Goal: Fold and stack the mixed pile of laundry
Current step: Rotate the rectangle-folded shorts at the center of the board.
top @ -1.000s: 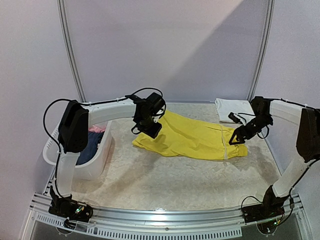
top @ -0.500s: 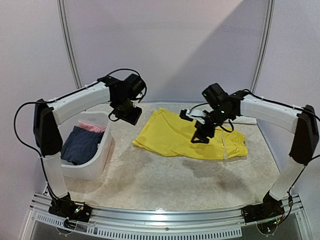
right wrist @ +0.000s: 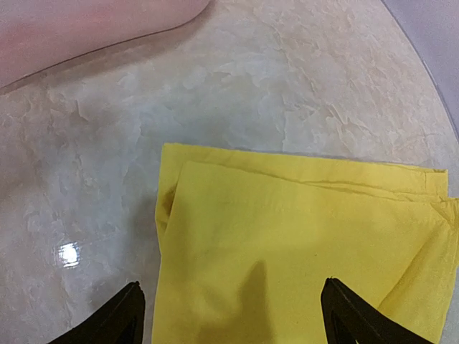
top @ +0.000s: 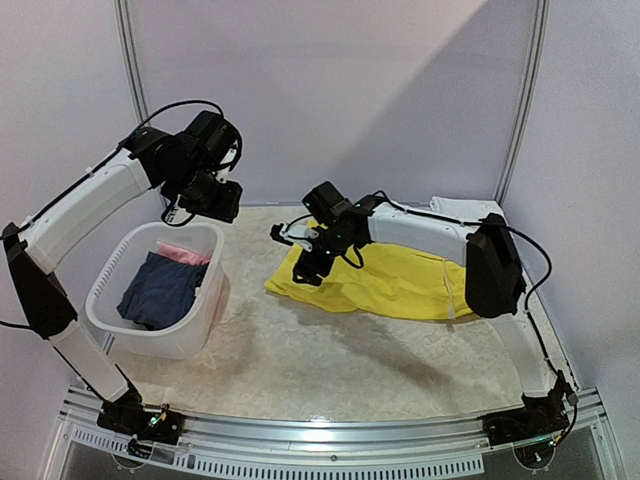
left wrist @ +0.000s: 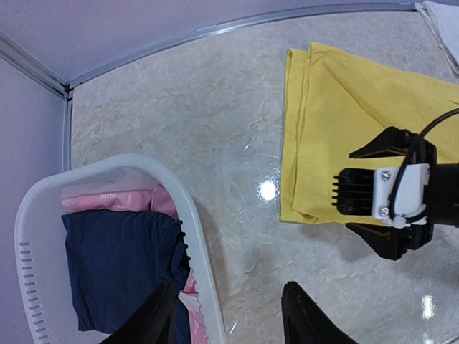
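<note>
The yellow shorts [right wrist: 301,236] are judged mid-fold: their edge is framed beneath the right gripper [right wrist: 233,315], fingers spread, to be pinched next. The left gripper [left wrist: 229,322] is parted, empty.

The light is bright and even, and it falls from above. The glossy pale marbled table top [left wrist: 237,122] shows small white glare spots in both wrist views. A soft grey shadow lies on the bright yellow cloth shorts [right wrist: 301,236]. The overhead view is a little soft, and a diagonal shade crosses the plain lilac back wall [top: 330,90].
</note>
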Available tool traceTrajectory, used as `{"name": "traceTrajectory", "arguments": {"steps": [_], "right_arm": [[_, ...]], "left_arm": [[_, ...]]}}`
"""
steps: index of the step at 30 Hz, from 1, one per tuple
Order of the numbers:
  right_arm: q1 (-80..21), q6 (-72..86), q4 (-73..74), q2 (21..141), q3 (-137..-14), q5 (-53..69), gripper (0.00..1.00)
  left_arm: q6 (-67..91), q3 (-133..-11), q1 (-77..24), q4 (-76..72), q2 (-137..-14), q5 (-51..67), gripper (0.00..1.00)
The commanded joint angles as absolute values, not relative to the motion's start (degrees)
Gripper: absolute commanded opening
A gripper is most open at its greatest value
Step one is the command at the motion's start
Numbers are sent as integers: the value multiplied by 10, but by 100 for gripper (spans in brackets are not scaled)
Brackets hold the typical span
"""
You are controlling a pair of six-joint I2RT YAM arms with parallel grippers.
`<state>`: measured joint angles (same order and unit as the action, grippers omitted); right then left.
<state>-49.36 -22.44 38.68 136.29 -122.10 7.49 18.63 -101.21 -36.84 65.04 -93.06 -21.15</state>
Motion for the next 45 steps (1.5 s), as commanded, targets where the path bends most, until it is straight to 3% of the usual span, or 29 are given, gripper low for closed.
{"name": "traceTrajectory", "arguments": {"steps": [1, 10, 18, 20, 23, 25, 28, 37, 40, 42, 43, 44, 45], "right_arm": [[-518, -199, 407, 1444, -1315, 56, 85], [-552, -200, 395, 1512, -1362, 14, 82], [-555, -192, 371, 1552, -1381, -54, 67], [-556, -199, 367, 1557, -1381, -55, 51], [-562, -215, 375, 1557, -1381, -40, 14], [-570, -223, 394, 1547, -1378, 1, 1], [-598, -251, 421, 1515, -1337, 72, 0], [-723, -442, 461, 1269, -971, 193, 0], [-729, -437, 504, 1234, -924, 226, 8], [-729, -430, 523, 1205, -879, 241, 19], [-729, -427, 522, 1171, -846, 243, 69], [-729, -419, 518, 1145, -814, 239, 95], [-729, -415, 517, 1105, -783, 234, 98]], "left_arm": [[187, -978, -365, 649, -900, -214, 51], [181, -940, -363, 639, -861, -209, 51], [184, -903, -363, 624, -835, -201, 51], [186, -897, -363, 621, -831, -199, 51], [187, -894, -363, 618, -827, -196, 51], [185, -895, -363, 615, -828, -195, 51], [178, -901, -363, 613, -832, -193, 51], [147, -908, -363, 589, -854, -174, 51], [137, -910, -365, 568, -877, -149, 51], [129, -918, -367, 556, -904, -121, 52], [125, -927, -373, 552, -920, -111, 51], [118, -936, -379, 549, -939, -104, 51], [109, -946, -385, 547, -962, -95, 51]]}}
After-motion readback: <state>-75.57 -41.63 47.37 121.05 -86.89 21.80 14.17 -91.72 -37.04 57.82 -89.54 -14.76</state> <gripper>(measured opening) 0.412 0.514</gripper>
